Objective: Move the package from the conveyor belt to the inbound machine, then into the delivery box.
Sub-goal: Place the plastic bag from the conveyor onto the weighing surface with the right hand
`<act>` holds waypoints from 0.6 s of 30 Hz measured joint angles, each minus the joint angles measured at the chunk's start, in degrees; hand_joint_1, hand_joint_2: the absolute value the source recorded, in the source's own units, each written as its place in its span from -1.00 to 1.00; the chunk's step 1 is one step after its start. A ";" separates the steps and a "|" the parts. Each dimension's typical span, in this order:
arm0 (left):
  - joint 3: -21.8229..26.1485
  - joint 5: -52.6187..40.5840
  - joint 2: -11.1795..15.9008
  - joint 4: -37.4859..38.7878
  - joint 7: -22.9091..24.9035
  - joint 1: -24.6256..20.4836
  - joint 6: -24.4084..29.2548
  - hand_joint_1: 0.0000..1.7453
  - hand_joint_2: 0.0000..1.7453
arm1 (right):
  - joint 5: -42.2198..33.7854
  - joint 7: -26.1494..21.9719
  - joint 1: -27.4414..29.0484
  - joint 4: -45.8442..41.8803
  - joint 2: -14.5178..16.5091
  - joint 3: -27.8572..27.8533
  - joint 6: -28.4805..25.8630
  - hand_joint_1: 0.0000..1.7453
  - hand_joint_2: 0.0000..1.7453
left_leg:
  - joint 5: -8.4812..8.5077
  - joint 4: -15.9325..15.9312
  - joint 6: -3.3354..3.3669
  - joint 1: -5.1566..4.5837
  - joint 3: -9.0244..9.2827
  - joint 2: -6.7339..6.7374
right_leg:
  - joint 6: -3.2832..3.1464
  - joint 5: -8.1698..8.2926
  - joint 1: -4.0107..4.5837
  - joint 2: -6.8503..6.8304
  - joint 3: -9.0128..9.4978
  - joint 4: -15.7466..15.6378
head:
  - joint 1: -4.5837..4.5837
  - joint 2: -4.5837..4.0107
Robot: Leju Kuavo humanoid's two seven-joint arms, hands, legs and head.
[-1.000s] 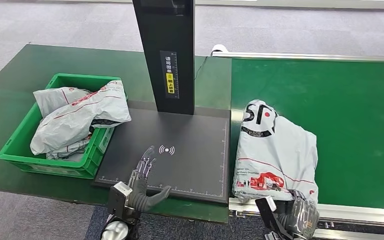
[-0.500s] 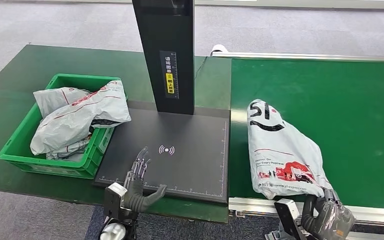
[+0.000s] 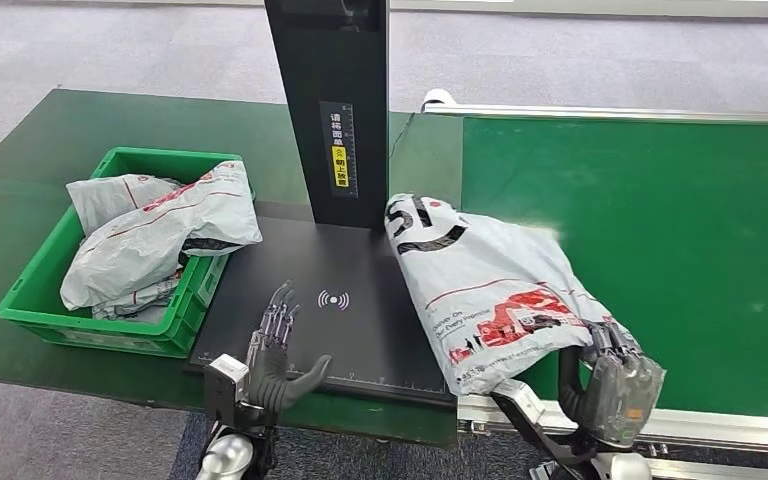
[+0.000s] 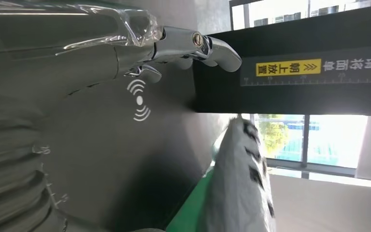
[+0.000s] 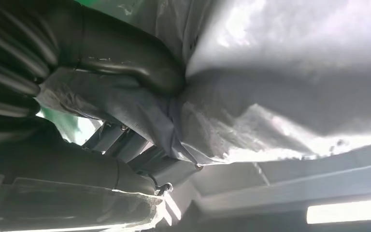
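While grey bags [image 3: 155,235] fill the green crate [image 3: 30,290], the right hand [image 3: 610,385] holds the package [image 3: 480,285].

Grey carpet floor [image 3: 110,50] beyond the dark green table [image 3: 20,180]; bright windows [image 4: 328,140] behind

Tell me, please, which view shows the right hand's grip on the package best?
The right wrist view: up close, the right hand's thumb and fingers pinch a gathered fold of the package. The head view shows the hand holding the package's near corner, its fingers small. The left wrist view shows the package's edge.
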 joint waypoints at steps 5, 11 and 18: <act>-1.71 0.81 0.47 0.46 -0.01 -0.97 1.68 -1.00 1.00 | -2.54 0.65 -2.56 7.52 0.02 7.95 0.02 1.00 1.00 | 0.01 0.00 0.00 0.00 0.00 0.00 | 0.00 0.00 0.00 0.00 0.00 0.00 | 0.01 0.00; -2.08 0.66 1.34 0.25 -0.01 -0.96 2.72 -1.00 1.00 | -7.27 0.40 -3.91 16.85 0.03 17.87 0.02 1.00 1.00 | 0.01 -0.01 -0.01 0.01 -0.03 -0.01 | -0.01 -0.01 0.02 -0.01 -0.03 0.01 | 0.00 0.00; -1.82 0.05 2.40 -0.25 -0.01 -0.85 3.25 -1.00 1.00 | -15.16 -0.09 -6.25 27.38 -0.64 25.06 0.58 1.00 1.00 | 0.01 -0.01 0.00 0.00 -0.03 -0.01 | -0.01 -0.01 0.00 -0.01 0.00 0.01 | 0.05 0.00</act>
